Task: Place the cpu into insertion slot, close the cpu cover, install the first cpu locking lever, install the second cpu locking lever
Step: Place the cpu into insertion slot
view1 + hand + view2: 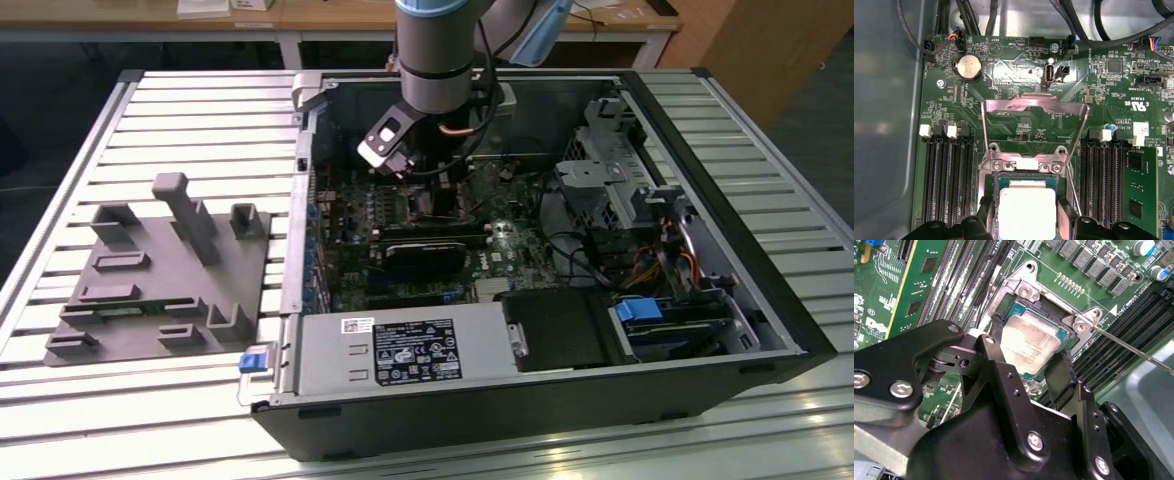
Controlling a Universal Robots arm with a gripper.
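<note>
The cpu [1029, 342], a silver-faced square chip, lies level in the black-framed insertion slot [1050, 316] on the green board. My gripper [1029, 347] straddles it, with one black finger [997, 327] against one edge and the other against the opposite edge. In the first wrist view the cpu [1026, 207] sits between the same fingertips of the gripper [1026, 216]. The cpu cover [1034, 103], a silvery window frame, stands swung up and open behind the slot. A thin wire lever [1134, 351] sticks out beside the socket. In the exterior view the gripper [424, 195] reaches down into the case.
Black memory slots [946, 170] flank the socket on both sides. A coin battery [968, 67] and cables lie beyond the cover. The open computer case [787, 300] holds a power supply [400, 352] and drive cage [614, 180]. A grey fixture [160, 270] sits on the slatted table.
</note>
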